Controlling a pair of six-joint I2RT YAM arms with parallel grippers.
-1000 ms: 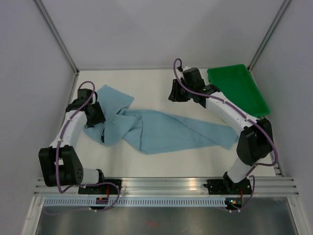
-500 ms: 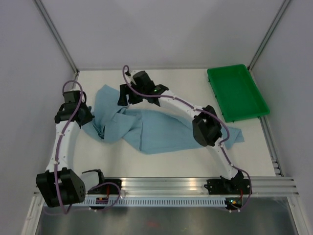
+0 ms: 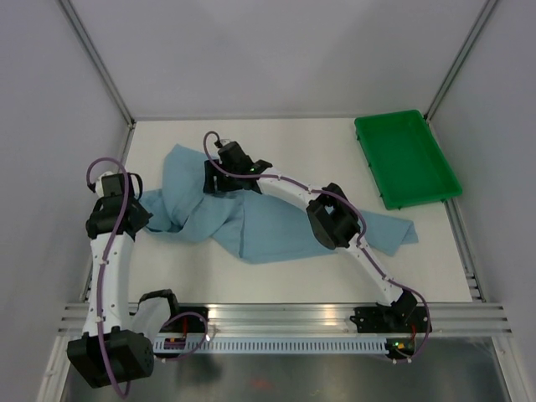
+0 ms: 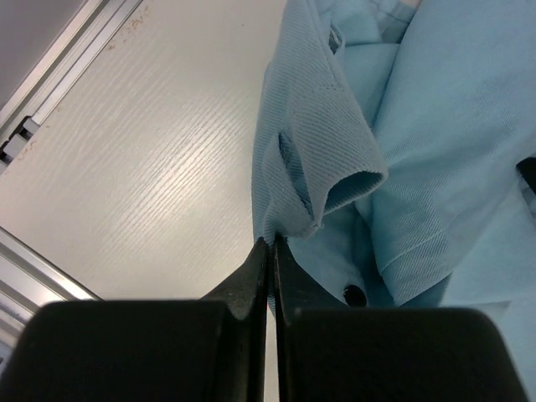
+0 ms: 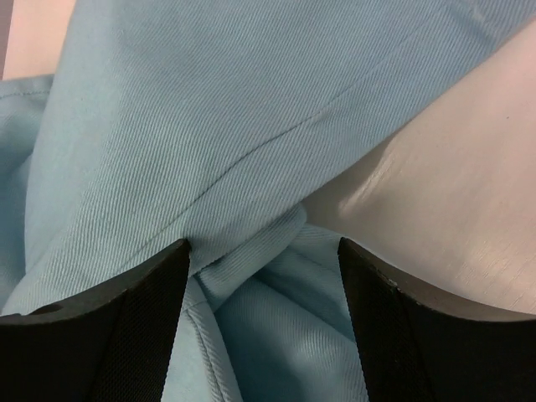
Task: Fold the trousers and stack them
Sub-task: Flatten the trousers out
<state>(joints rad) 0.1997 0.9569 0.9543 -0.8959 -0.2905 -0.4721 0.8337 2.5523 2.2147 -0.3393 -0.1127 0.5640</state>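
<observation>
left hand (image 4: pixel 270 248): closed within the last second, now pinching a trousers (image 3: pixel 285 222) edge, pulled leftward
right hand (image 5: pixel 264 251): swung over from the green tray (image 3: pixel 406 159), spread apart, straddling a fold
trousers: rumpled on worktop (image 3: pixel 276 138), unfolded
meaning: probably spreading before first fold

Green rectangular plastic tray (image 3: pixel 408 159) sits on white worktop (image 3: pixel 301 138), far right corner. Light sky-blue soft cloth trousers (image 3: pixel 276 222) lie on worktop left of tray, bunched at end farthest from tray; one leg end near tray's near edge, not touching. Left fingers (image 4: pixel 251 285) pinch trousers' edge farthest from tray. Right fingers (image 5: pixel 109 318) straddle bunched fold, on the tray side of left fingers.
</observation>
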